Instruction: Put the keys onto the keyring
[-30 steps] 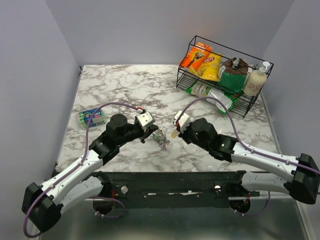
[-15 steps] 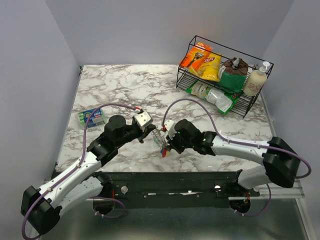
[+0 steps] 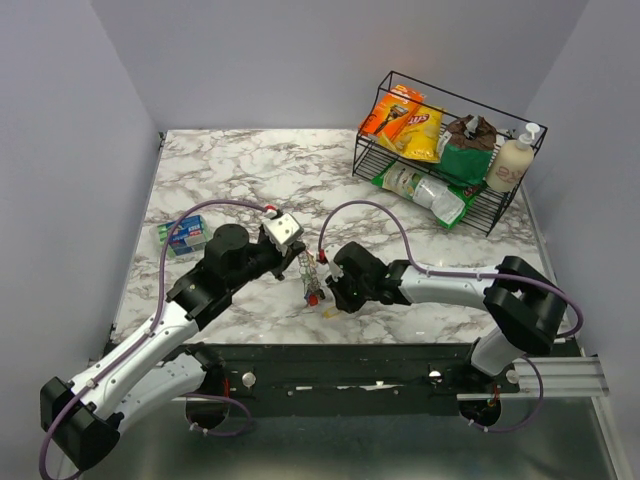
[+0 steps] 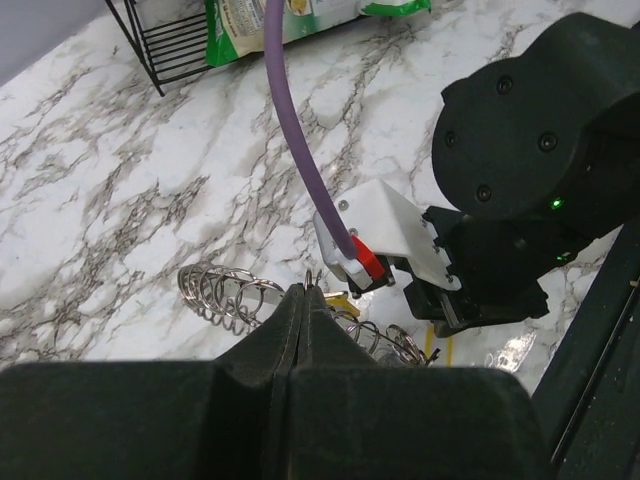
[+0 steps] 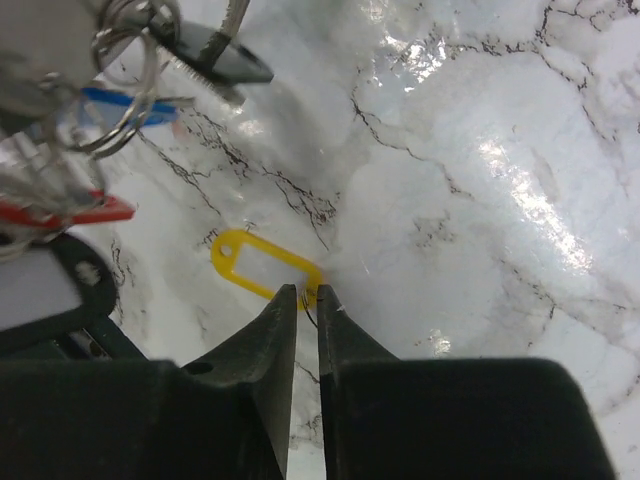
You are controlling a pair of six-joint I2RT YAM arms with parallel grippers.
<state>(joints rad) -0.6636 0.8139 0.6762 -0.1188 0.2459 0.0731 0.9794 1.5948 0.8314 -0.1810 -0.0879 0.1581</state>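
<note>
Just beyond my right tool (image 5: pixel 304 292), the keyring (image 4: pixel 225 297) is hanging with its blue, red and black keys (image 5: pixel 140 103), my left tool (image 4: pixel 305 292) clamping shut on its coils. My right tool's jaws are sitting almost closed, at the near end of the yellow key (image 5: pixel 255 258), which is lying flat on the worktop (image 5: pixel 480 200).

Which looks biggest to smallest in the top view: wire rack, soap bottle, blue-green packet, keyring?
1. wire rack
2-3. soap bottle and blue-green packet: about alike, not ranked
4. keyring with its keys, smallest
</note>
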